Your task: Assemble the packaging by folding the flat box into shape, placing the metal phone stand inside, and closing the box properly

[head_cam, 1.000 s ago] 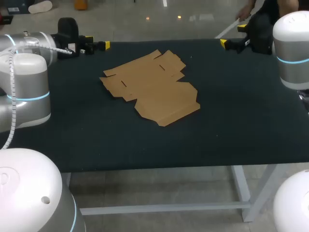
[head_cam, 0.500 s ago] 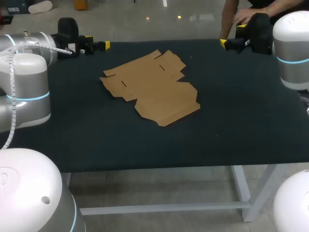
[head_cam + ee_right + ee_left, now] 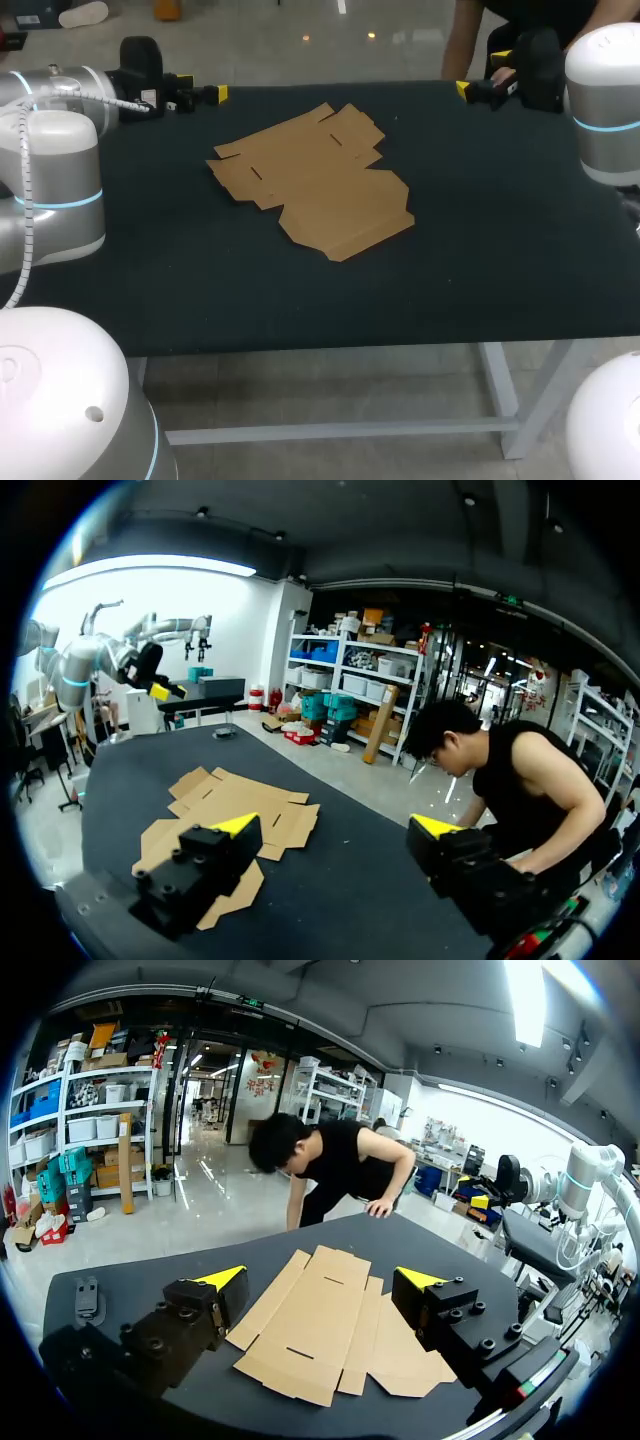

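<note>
**Head view.** Flat box (image 3: 315, 180) unfolded near the middle of the bench (image 3: 500, 260), every panel and flap level with the surface, no crease raised. Left arm (image 3: 60, 170) parked at the far left corner, left jaws open and well apart from the cardboard. Right arm (image 3: 605, 110) parked at the far right corner, right jaws likewise open with nothing between them. A person's hand (image 3: 503, 75) right at the right jaws, by the far edge; contact not certain. Metal phone stand on the bench near its left end, hidden in this view.

**Left wrist view.** Yellow tips spread wide, nothing held. Flat box (image 3: 320, 1335) ahead of the jaws on the dark surface, slots and tabs plainly visible, all flat. Beyond it, the person's hand (image 3: 380, 1208) resting on the far edge of the bench.

**Right wrist view.** Tips again wide apart and holding nothing. Flat box (image 3: 235, 805) ahead of one finger and off to that side, near but not touching. Person (image 3: 520, 790) leaning in close behind the other finger.

**Progress, as judged.** Nothing yet done. Still to come: folding the walls up, locking the tabs, bringing in the stand (in sight in both wrist views), placing it inside, closing the lid.
</note>
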`<state>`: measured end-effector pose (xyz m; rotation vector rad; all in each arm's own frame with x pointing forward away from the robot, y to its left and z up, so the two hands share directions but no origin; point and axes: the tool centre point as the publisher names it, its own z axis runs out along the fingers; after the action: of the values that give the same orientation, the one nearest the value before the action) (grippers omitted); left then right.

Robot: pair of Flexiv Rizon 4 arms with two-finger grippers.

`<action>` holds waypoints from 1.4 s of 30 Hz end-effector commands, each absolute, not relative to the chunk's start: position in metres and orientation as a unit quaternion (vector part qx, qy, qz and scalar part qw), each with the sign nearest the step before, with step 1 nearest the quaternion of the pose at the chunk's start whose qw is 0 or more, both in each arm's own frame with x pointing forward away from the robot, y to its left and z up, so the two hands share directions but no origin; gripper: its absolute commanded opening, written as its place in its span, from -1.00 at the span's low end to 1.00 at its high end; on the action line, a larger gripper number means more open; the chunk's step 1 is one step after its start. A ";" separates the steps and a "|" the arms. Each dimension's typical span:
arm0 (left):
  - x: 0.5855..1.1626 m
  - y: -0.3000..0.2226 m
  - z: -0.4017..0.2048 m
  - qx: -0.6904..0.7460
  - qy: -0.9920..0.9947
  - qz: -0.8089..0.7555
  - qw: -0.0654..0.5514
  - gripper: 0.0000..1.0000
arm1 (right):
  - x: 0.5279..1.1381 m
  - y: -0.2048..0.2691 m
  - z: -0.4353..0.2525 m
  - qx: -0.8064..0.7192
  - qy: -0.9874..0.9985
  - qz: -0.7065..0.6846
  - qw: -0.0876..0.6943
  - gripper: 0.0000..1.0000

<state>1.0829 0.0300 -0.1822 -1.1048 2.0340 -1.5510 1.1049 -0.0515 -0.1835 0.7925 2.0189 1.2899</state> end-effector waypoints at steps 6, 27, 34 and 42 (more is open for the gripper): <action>1.084 0.026 -0.180 -0.400 0.717 -0.544 0.172 1.00 | 1.104 -0.051 -0.184 0.299 0.761 0.487 0.305 1.00; 1.050 0.042 -0.185 -0.606 0.654 -0.452 0.031 1.00 | 1.089 -0.067 -0.204 0.450 0.808 0.354 0.140 1.00; 1.038 0.046 -0.197 -0.611 0.667 -0.427 -0.006 1.00 | 1.079 -0.075 -0.217 0.483 0.807 0.328 0.083 1.00; 1.035 0.052 -0.213 -0.678 0.645 -0.351 0.000 1.00 | 1.079 -0.084 -0.230 0.532 0.795 0.291 0.018 1.00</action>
<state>1.0339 0.0619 -0.2172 -2.0298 1.9005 -1.3411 1.0733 -0.0843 -0.2321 1.5840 2.2893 1.1082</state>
